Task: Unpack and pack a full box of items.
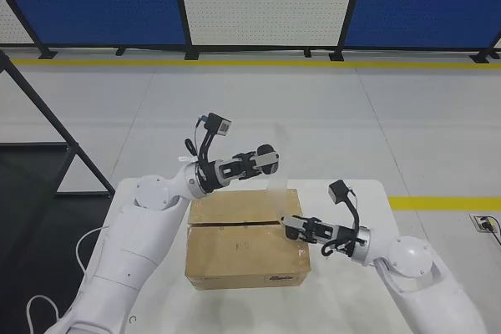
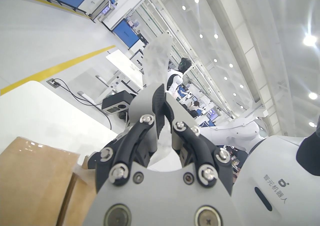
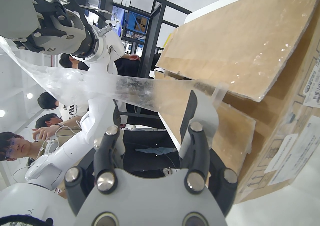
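The left pincer (image 1: 265, 159), raised over the far edge of the cardboard box (image 1: 246, 242), is clamped on one end of a clear tape strip (image 3: 130, 89). The strip stretches down to the box's centre seam, where its other end sticks. The box sits mid-tabletop, flaps down. At the seam's right end, the right pincer (image 1: 290, 225) hangs with jaws wide, holding nothing, the tape just beyond its fingertips.

The tape looks thin, limp and sticky, likely to curl onto itself. The surest hold is probably close to the cardboard. The box appears stiff and, if full, heavy.

The white tabletop (image 1: 367, 196) stands on a pale floor (image 1: 317, 117) with yellow lines (image 1: 451, 203). Blue panels (image 1: 100, 21) stand at the far side.
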`<move>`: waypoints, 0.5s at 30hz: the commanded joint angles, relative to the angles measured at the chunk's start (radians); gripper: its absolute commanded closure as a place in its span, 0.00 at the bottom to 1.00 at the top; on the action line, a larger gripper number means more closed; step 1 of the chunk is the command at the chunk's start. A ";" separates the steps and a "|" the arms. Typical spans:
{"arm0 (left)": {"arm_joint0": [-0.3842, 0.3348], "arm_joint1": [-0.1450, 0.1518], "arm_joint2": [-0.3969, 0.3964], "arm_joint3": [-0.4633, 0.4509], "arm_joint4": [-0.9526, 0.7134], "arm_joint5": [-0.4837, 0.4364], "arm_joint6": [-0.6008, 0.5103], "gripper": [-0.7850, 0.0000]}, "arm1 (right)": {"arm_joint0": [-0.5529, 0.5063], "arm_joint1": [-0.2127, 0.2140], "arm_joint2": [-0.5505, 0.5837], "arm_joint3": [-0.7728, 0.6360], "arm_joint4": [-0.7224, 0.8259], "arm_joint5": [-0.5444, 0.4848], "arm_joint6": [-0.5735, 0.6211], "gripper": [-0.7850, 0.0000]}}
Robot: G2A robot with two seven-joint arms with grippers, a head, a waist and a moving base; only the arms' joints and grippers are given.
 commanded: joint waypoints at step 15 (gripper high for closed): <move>0.016 0.008 -0.016 0.002 -0.002 0.003 0.004 1.00 | 0.039 -0.006 -0.019 0.051 -0.021 0.044 -0.007 0.31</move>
